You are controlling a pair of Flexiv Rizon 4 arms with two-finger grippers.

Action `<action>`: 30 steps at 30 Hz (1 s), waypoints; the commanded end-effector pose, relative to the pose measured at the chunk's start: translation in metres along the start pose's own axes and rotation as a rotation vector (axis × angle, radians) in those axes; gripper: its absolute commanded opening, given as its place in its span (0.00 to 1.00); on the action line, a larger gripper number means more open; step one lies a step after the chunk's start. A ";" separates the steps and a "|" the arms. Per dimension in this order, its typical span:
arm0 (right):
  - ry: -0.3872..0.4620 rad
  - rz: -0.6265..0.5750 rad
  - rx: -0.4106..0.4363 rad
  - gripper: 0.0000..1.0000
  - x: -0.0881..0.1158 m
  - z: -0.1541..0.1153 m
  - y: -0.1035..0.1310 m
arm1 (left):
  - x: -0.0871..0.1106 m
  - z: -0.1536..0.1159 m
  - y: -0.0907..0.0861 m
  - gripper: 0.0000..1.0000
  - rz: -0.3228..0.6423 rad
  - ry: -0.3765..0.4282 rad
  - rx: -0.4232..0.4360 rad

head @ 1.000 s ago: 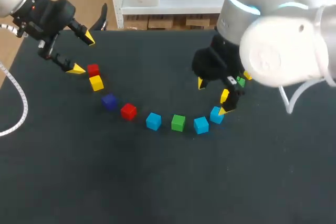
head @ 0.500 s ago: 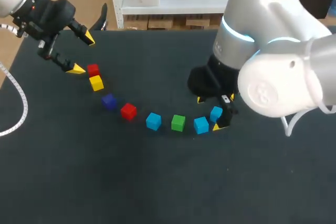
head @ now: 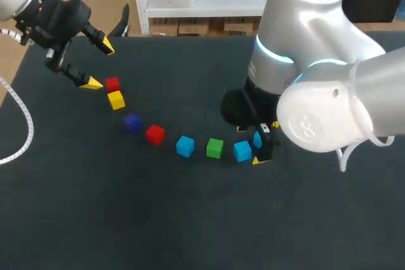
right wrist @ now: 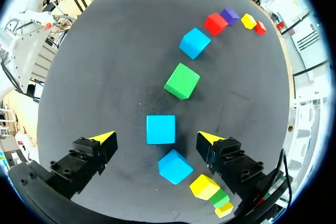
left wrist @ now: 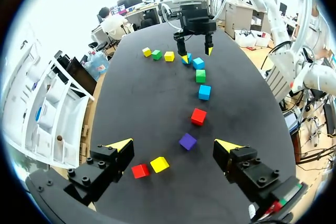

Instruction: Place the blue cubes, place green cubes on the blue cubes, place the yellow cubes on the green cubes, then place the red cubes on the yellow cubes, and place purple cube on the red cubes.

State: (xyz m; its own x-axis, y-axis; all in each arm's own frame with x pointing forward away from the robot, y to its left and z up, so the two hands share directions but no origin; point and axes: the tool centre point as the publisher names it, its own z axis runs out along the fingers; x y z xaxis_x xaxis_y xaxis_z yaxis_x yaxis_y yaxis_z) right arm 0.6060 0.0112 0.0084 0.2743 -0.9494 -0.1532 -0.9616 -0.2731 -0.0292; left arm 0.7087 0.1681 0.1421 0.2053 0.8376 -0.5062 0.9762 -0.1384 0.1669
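The right claw [right wrist: 156, 137] is seen open above the right end of the cube row on the bench [head: 190, 219], one blue cube [right wrist: 160, 129] lying untouched between its tips, another blue cube [right wrist: 175, 167] just behind, and the left claw [left wrist: 174, 143] is open by the far-left red cube [left wrist: 140, 170].

Blue cubes [right wrist: 160, 128], a green cube [right wrist: 182, 81], red cube [right wrist: 215, 23], purple cube [right wrist: 230, 16] and yellow cube [right wrist: 248, 21] on a black table [right wrist: 105, 51].

Table [head: 190, 219]: dark charcoal top, matte, filling most of the head view.
Far edge [head: 190, 35]: straight, across the upper frame.
Left edge [head: 14, 74]: slants down from upper left.
Light: even, soft shadows on the top.
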 end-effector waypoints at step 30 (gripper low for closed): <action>0.057 0.114 0.009 0.00 0.000 -0.002 -0.023 | 0.001 0.000 -0.001 1.00 0.003 -0.002 -0.002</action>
State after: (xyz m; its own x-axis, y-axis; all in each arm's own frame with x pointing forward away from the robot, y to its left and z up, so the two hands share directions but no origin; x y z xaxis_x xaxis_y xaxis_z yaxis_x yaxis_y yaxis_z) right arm 0.6271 0.0212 0.0013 0.1694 -0.9812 -0.0922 -0.9855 -0.1675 -0.0281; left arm 0.7087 0.1681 0.1421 0.2053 0.8377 -0.5061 0.9762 -0.1384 0.1669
